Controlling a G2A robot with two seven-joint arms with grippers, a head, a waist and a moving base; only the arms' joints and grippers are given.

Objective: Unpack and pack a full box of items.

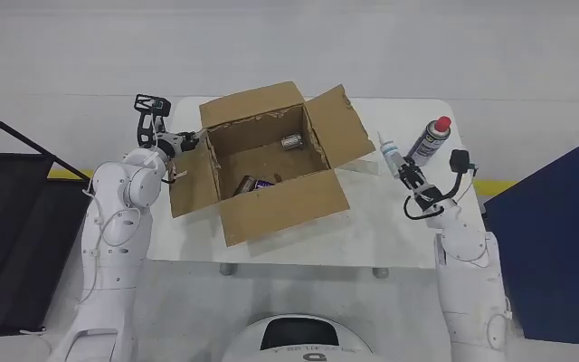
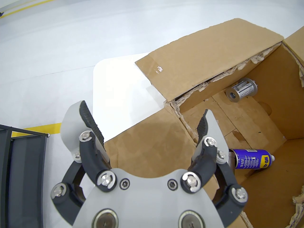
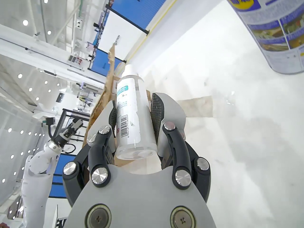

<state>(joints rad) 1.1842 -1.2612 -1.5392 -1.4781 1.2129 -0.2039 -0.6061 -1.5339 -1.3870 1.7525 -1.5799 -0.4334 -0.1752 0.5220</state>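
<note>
An open cardboard box (image 1: 271, 163) sits mid-table with its flaps spread. On its floor lie a silver toothed pulley (image 1: 291, 142) (image 2: 241, 91) and a small blue spray can (image 1: 258, 184) (image 2: 253, 161) on its side. My left gripper (image 1: 190, 140) (image 2: 144, 110) is open above the box's left flap (image 2: 152, 148), holding nothing. To the right of the box, my right gripper (image 1: 407, 172) (image 3: 134, 105) is shut on a clear bottle (image 1: 389, 152) (image 3: 133, 119) with a white cap. A taller spray can (image 1: 430, 138) (image 3: 268, 24) with a red cap stands just beyond it.
The white table (image 1: 389, 235) has bare room in front of the box and at its right end. A black rack (image 1: 27, 226) stands off the left side and a blue panel (image 1: 543, 244) off the right. A strip of tape (image 3: 199, 106) lies on the tabletop.
</note>
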